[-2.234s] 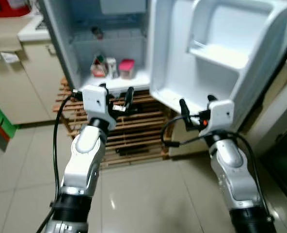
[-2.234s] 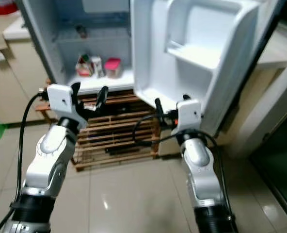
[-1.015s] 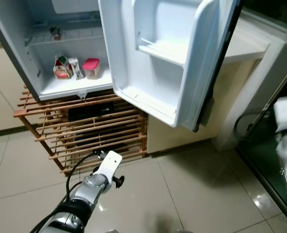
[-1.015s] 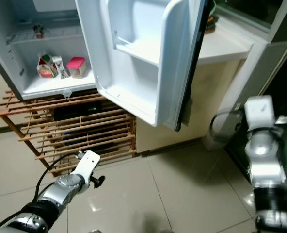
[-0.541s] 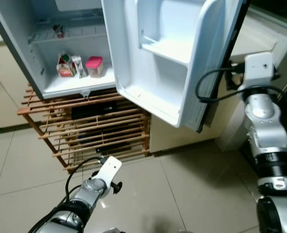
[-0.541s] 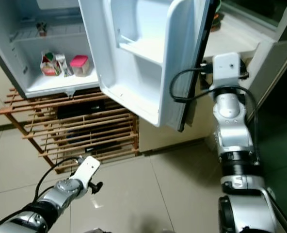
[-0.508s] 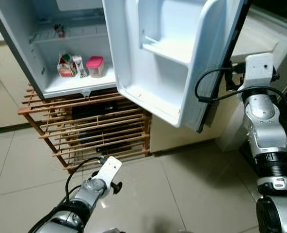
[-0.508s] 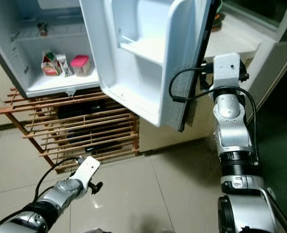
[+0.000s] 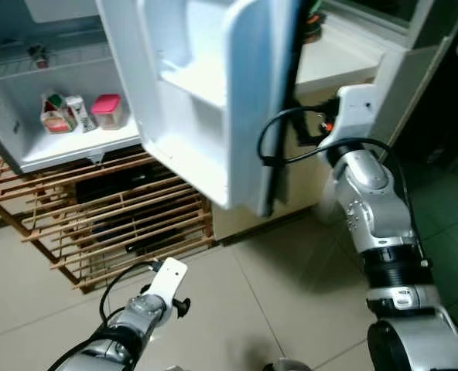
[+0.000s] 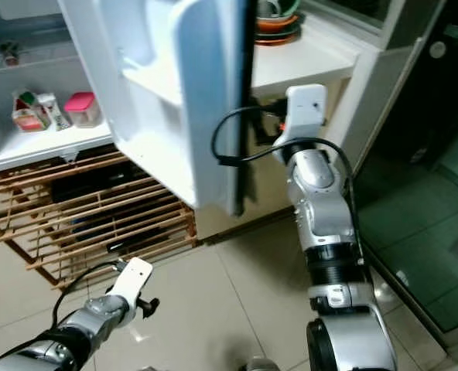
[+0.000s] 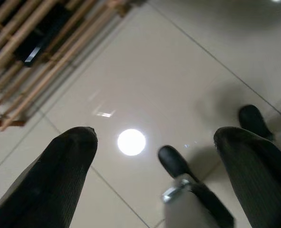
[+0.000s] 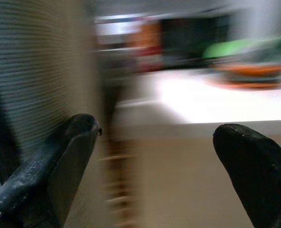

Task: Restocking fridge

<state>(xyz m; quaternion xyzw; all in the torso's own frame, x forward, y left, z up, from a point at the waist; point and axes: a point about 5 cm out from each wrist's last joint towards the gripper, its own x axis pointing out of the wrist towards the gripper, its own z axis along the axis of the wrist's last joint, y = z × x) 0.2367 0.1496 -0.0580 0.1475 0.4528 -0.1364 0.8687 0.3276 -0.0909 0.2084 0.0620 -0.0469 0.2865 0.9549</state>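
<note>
Glossy beige floor tiles [image 9: 291,270] spread under you, with a small white fridge [image 9: 28,147] standing on a wooden slatted rack [image 9: 121,224]. Its door [image 9: 206,100] hangs swung out, and your right gripper [image 12: 154,156] is raised just behind the door's dark outer edge, fingers spread wide and holding nothing, probably placed there to push or steady the door. That wrist view is blurred, so whether a finger touches the door is unclear. Beyond the gripper, a white counter [image 10: 306,58] carries stacked orange and green dishes [image 10: 279,19]. Inside the fridge, well away from both grippers, sit two small cartons [image 9: 63,114] and a pink-lidded tub [image 9: 107,110]. Your left gripper [image 11: 154,156] hangs low over the tiles, fingers wide apart and empty, idle.
</note>
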